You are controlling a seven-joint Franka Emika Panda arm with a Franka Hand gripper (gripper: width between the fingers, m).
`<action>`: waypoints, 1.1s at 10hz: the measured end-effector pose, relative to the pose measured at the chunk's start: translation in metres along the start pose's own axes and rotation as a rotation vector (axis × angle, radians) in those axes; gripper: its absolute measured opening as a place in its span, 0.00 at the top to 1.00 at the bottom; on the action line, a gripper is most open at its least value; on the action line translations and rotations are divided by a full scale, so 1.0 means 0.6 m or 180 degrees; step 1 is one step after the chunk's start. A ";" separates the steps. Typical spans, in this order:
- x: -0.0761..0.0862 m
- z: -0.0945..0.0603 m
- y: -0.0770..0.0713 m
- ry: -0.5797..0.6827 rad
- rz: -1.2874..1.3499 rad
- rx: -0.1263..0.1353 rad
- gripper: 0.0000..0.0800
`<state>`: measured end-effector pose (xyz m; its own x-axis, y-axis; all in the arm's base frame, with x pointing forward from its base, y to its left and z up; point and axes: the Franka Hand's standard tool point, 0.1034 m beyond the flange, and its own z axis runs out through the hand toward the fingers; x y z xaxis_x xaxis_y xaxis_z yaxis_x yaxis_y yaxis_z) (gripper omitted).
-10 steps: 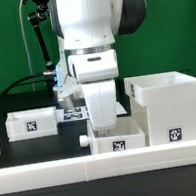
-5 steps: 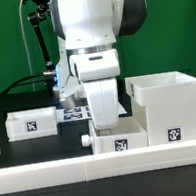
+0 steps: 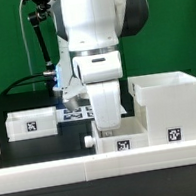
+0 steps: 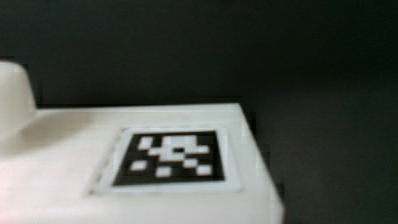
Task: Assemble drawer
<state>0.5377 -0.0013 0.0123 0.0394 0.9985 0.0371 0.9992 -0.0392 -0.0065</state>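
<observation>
The drawer's large white housing (image 3: 172, 101) stands at the exterior view's right, with a tag on its front. One small tray (image 3: 31, 123) lies at the left. The other small tray (image 3: 135, 140) sits at the front middle, close beside the housing, with a knob (image 3: 88, 141) on its left end. My gripper (image 3: 111, 122) reaches down into or right behind this tray, and its fingertips are hidden. The wrist view shows a white tagged face (image 4: 107, 130) very close and blurred, with no fingers in sight.
The marker board (image 3: 76, 113) lies flat behind my arm. The white table rim (image 3: 56, 171) runs along the front. A dark stand with cables (image 3: 45, 53) rises at the back left.
My arm has shifted slightly to the exterior view's right, and the front tray has moved with it, closer to the housing.
</observation>
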 end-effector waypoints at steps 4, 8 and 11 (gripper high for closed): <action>0.001 -0.001 0.003 0.0000 0.0081 -0.0009 0.95; -0.002 -0.001 0.002 -0.0001 0.0110 -0.0007 0.95; 0.000 -0.008 0.006 -0.0006 0.0097 0.0020 0.95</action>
<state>0.5414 -0.0016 0.0171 0.0696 0.9970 0.0348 0.9975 -0.0692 -0.0139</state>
